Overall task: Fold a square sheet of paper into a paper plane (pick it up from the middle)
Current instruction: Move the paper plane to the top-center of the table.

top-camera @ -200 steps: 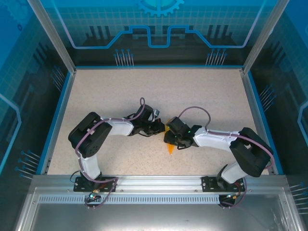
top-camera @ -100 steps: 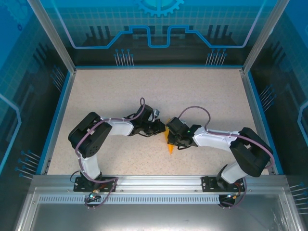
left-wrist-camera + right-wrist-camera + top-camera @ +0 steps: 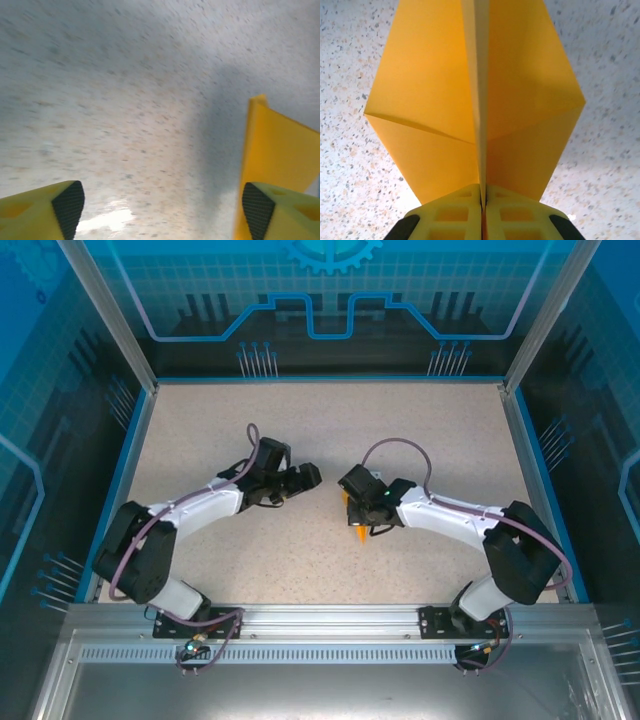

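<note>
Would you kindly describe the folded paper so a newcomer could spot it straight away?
On the speckled table, look near the centre, at the tip of the right gripper. Pinched there is the paper plane, a narrow orange-yellow dart with a centre crease; its colour stands out against the pale surface and dark gripper.

Top cam sits high above and behind the arm bases point(image 3: 190, 618), looking down over the whole speckled counter point(image 3: 250, 440). Left wrist cam peers out past the left end effector point(image 3: 162, 205), low over the counter and blurry. Right wrist cam looks past the right end effector point(image 3: 483, 202), right up against the paper plane point(image 3: 430, 100). All three views catch that plane.
</note>
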Controlling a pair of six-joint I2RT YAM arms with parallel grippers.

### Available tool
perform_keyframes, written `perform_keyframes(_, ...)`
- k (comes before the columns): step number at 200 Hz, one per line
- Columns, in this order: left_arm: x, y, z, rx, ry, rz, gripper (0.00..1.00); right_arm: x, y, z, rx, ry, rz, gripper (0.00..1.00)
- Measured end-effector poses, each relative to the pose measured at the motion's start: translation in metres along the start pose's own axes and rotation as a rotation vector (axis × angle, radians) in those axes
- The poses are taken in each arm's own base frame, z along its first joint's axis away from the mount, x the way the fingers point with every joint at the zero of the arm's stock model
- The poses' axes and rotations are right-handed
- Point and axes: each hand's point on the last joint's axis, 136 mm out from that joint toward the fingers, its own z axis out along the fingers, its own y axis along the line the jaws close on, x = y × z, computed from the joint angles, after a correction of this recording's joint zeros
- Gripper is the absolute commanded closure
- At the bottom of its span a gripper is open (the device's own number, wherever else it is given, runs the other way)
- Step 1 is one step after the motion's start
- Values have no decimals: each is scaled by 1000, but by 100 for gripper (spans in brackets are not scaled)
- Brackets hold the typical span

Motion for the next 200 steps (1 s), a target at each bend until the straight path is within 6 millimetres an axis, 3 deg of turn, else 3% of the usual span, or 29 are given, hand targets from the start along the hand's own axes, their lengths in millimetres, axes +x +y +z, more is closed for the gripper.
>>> perform_keyframes(37, -14, 30, -24, -143, -90, -21, 1, -4, -8, 20, 55, 40, -46, 89)
perform_keyframes(75, -10, 50, -27, -222, -86, -33, 1, 3, -10, 39, 85, 91, -72, 84)
perform_keyframes(107, -3, 58, -25, -237, -70, -35, 1, 7, -9, 44, 83, 107, -73, 81)
perform_keyframes(200, -2, 59, -25, -240, -68, -36, 1, 9, -6, 56, 84, 111, -44, 86)
